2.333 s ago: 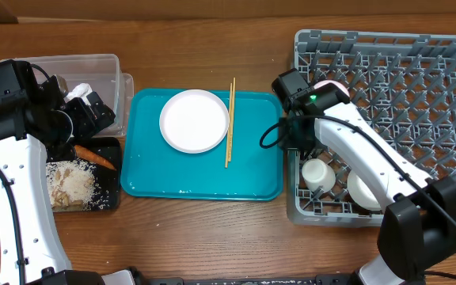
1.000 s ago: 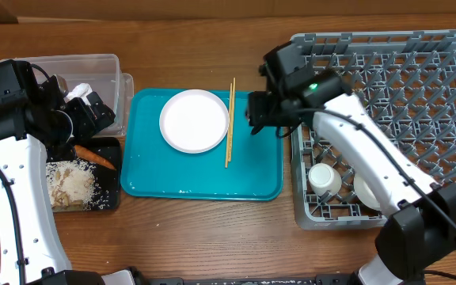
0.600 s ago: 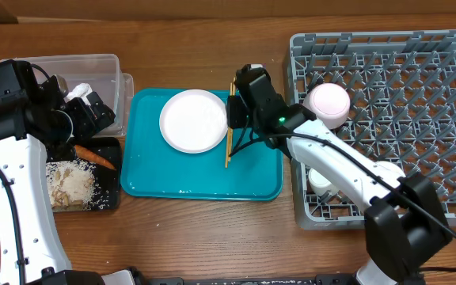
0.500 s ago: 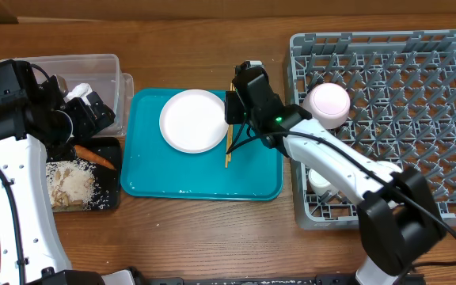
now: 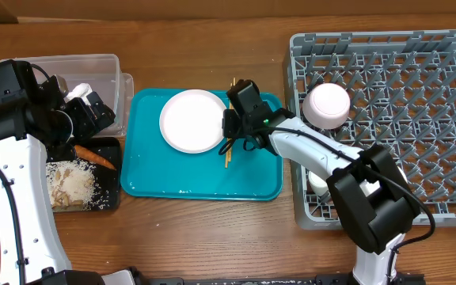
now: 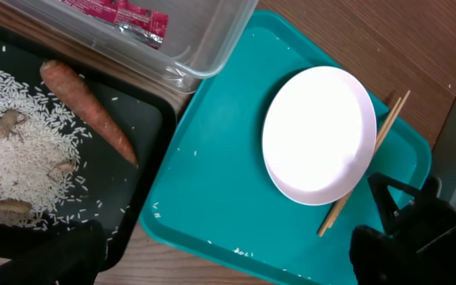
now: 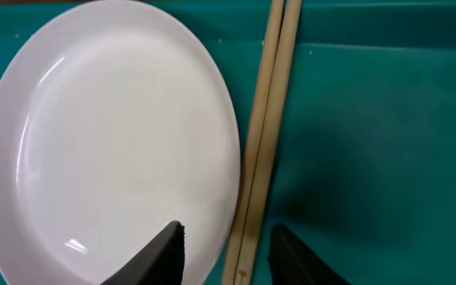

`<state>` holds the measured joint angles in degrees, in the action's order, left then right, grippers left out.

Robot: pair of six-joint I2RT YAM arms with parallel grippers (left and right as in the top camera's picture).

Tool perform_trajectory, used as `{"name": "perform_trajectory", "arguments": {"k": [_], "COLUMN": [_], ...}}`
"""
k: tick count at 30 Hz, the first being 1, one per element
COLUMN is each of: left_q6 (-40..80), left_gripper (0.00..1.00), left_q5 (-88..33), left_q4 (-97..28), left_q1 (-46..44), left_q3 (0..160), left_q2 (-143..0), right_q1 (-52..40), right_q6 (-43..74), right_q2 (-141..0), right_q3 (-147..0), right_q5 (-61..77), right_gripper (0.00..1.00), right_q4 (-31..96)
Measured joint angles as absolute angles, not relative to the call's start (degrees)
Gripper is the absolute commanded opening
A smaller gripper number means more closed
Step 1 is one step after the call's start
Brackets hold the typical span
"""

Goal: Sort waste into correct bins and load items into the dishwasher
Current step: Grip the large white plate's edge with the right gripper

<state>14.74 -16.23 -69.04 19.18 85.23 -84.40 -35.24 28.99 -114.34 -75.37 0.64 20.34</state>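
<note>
1. Your right claw (image 7: 228,257) is part-spread, with one finger on either side of the chopsticks (image 7: 267,119). It isn't clamped on them.
2. The chopsticks lie on the teal tray (image 5: 204,178), just beside the right rim of the plate (image 5: 194,120).
3. Your left claw (image 5: 95,111) is spread wide and empty, hovering where the clear tub (image 5: 93,63) meets the black tray (image 5: 109,202).
4. The carrot (image 6: 89,111) and rice (image 6: 18,158) are in the black tray. The wrapper (image 6: 125,12) is in the tub.
5. A few white dishes sit in the dish rack (image 5: 418,79), near its left side.

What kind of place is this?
Likely a robot test bench staged as a kitchen clean-up station: a wooden table, a grey dish rack, and a teal tray holding a white plate.
</note>
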Motion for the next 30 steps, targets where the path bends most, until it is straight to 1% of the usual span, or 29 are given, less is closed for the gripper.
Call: {"name": "perform_trajectory", "arguments": {"k": [1, 3, 9, 17, 25, 26, 27, 30], "left_q6": [14.74, 14.74, 14.74, 14.74, 14.74, 14.74, 14.74, 14.74], "left_gripper": [1.0, 1.0, 1.0, 1.0, 1.0, 1.0, 1.0, 1.0], "left_q5": [-16.23, -16.21, -16.21, -16.21, -16.21, -16.21, -16.23, -16.23], "left_q4": [-69.04, -69.04, -69.04, -69.01, -69.04, -69.04, -69.04, -69.06], "left_q1": [19.18, 19.18, 19.18, 19.18, 19.18, 19.18, 19.18, 19.18], "left_q3": [85.23, 85.23, 85.23, 85.23, 85.23, 85.23, 85.23, 85.23], "left_q2": [-84.4, -84.4, -84.4, -84.4, -84.4, -84.4, -84.4, -84.4], "right_q1": [-35.44, -36.23, -38.79, -38.72, -38.72, -38.72, -38.72, -38.72], "right_q6": [29.21, 29.63, 29.8, 29.82, 29.98, 30.0, 30.0, 30.04], "right_q2": [-114.34, -114.34, -115.09, -115.79, -116.38, -116.81, -117.36, -118.61], "right_q3": [-75.37, -75.37, -75.37, -75.37, -75.37, -75.37, -75.37, -75.37], "right_q5": [0.84, 1.1, 0.78, -6.39, -7.7, -7.7, -7.57, -7.49], "right_gripper": [0.32, 0.32, 0.32, 0.33, 0.32, 0.31, 0.26, 0.24], "right_q4": [20.29, 20.14, 19.22, 17.15, 17.34, 17.28, 17.3, 17.1]}}
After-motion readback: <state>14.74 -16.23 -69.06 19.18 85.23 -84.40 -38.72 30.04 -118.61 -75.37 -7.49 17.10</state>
